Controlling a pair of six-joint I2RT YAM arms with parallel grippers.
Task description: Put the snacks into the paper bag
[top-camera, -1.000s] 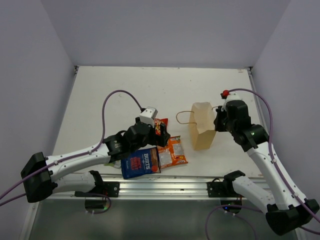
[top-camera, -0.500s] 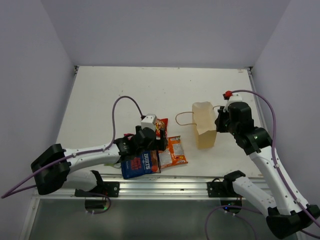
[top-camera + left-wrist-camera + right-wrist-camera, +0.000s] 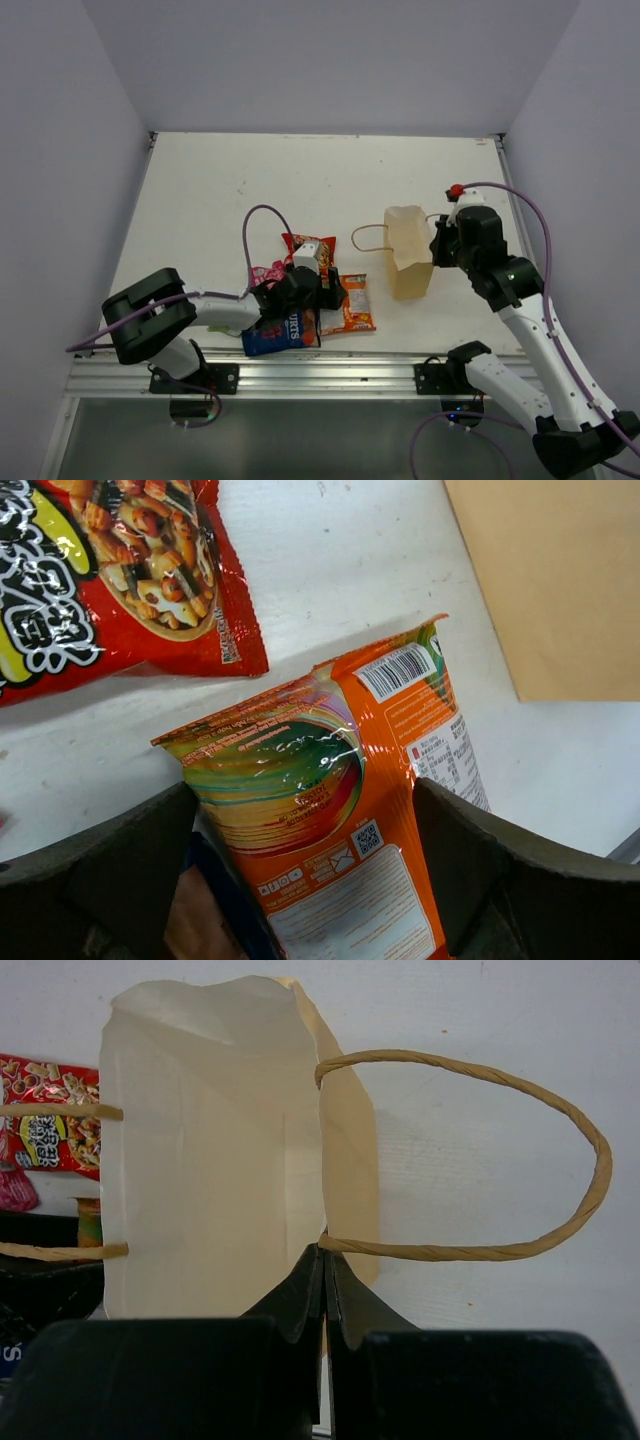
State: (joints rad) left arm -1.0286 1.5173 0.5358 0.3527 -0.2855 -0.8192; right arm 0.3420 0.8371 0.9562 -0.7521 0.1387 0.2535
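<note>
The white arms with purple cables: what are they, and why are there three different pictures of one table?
They are two robot arms bolted at the near edge of the table, each ending in a two-fingered pincer. One picture comes from a fixed camera above and behind them. The other two come from a small camera on each wrist, so the dark fingers show close up. On the table lie snack packets: a red one, a pink one, a blue bag and an orange packet. The left pincer is open, with one finger on each side of the orange packet. The right pincer is shut on the edge of the tan paper bag.
</note>
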